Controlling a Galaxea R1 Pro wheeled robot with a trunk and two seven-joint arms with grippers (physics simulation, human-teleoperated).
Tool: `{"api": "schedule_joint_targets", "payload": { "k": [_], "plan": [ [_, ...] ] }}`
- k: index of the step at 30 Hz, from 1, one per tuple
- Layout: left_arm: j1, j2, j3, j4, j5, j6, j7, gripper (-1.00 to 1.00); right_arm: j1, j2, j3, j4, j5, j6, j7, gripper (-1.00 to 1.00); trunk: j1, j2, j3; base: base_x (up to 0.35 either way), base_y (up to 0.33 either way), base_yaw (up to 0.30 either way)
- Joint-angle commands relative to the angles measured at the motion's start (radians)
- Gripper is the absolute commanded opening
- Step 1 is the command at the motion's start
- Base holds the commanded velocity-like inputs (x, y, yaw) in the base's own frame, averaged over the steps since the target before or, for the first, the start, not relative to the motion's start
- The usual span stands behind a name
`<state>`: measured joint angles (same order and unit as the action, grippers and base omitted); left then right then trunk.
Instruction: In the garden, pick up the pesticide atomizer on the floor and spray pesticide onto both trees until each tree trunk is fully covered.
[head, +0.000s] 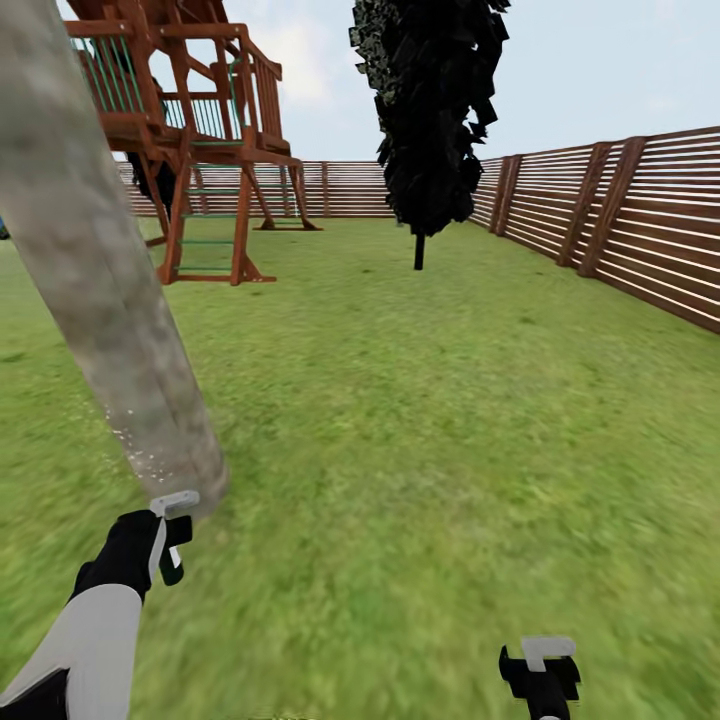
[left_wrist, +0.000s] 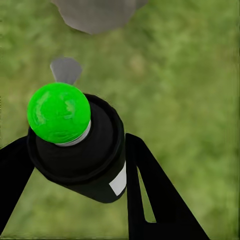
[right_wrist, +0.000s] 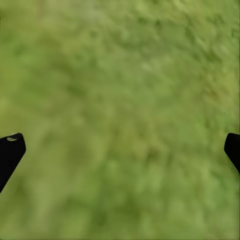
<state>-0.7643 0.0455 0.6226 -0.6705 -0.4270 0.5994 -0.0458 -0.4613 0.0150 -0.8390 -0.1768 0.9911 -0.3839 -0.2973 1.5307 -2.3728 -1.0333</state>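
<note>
beside the trunk (head: 110, 300), left fingers (left_wrist: 150, 190) partly hide the atomizer (left_wrist: 80, 145).

The tree trunk (head: 95, 270) by my arm looks rough and matt, grey and tan. The spray can (left_wrist: 85, 157) in my left tool (left_wrist: 75, 165) is black plastic with a shiny green ball top (left_wrist: 58, 112). The fence (head: 640, 225) is brown wood, and the grass (head: 430, 430) looks soft.

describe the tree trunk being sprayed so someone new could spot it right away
On the fenced lawn, look left of the wooden play tower, close in front of the robot. The tree trunk is a thick, leaning, mottled tan-grey pole, with the left gripper holding the pesticide atomizer at its base. Unlike the dark cypress-like tree further back, it is pale and bare.
</note>
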Motion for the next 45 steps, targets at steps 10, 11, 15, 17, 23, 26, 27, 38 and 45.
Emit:
{"api": "schedule_joint_targets", "payload": {
  "k": [10,11,15,17,23,26,27,38,45],
  "plan": [
    [-0.001,-0.001,0.008,-0.001,-0.007,0.003,-0.005,-1.0,0.0,-0.001,-0.009,0.0,0.011,-0.003,-0.003,1.0,0.0,0.0,-0.001,0.168,-0.238,0.146],
    [-0.001,-0.001,0.008,-0.001,-0.007,0.003,-0.005,-1.0,-0.001,-0.001,-0.009,0.0,0.011,-0.003,-0.003,1.0,0.0,0.0,-0.001,0.215,-0.215,0.001],
    [-0.001,-0.001,0.01,-0.001,-0.007,0.003,-0.005,-1.0,-0.001,-0.001,-0.008,0.0,0.011,-0.003,-0.003,1.0,0.0,0.0,-0.001,0.221,-0.21,0.0],
    [-0.001,0.0,0.01,-0.001,-0.007,0.003,-0.005,-1.0,-0.001,-0.001,-0.008,0.0,0.011,-0.003,-0.003,1.0,0.0,0.0,-0.001,0.237,-0.195,0.004],
    [-0.001,-0.001,0.009,-0.001,-0.007,0.003,-0.005,-1.0,-0.001,0.0,-0.008,0.0,0.011,-0.003,-0.003,1.0,0.0,0.0,-0.001,0.24,-0.193,0.222],
    [-0.001,0.0,0.011,-0.001,-0.007,0.003,-0.005,-1.0,0.0,0.0,-0.008,0.001,0.011,-0.003,-0.003,1.0,0.0,0.0,-0.001,0.24,-0.192,0.277],
    [-0.001,0.0,0.011,-0.001,-0.007,0.003,-0.005,-1.0,0.0,0.0,-0.008,0.001,0.011,-0.003,-0.003,1.0,0.0,0.0,-0.001,0.24,-0.19,0.277],
    [-0.001,0.001,0.011,-0.003,-0.007,0.003,-0.005,-1.0,-0.001,0.0,-0.008,0.001,0.011,-0.003,-0.003,1.0,0.0,0.0,-0.001,0.119,-0.069,0.278],
    [-0.031,-0.079,-0.016,-0.022,0.025,0.011,-0.021,-1.0,-0.001,0.0,-0.008,0.0,0.01,-0.003,-0.003,1.0,0.0,0.0,-0.001,0.0,0.0,0.24]
  ]
}}
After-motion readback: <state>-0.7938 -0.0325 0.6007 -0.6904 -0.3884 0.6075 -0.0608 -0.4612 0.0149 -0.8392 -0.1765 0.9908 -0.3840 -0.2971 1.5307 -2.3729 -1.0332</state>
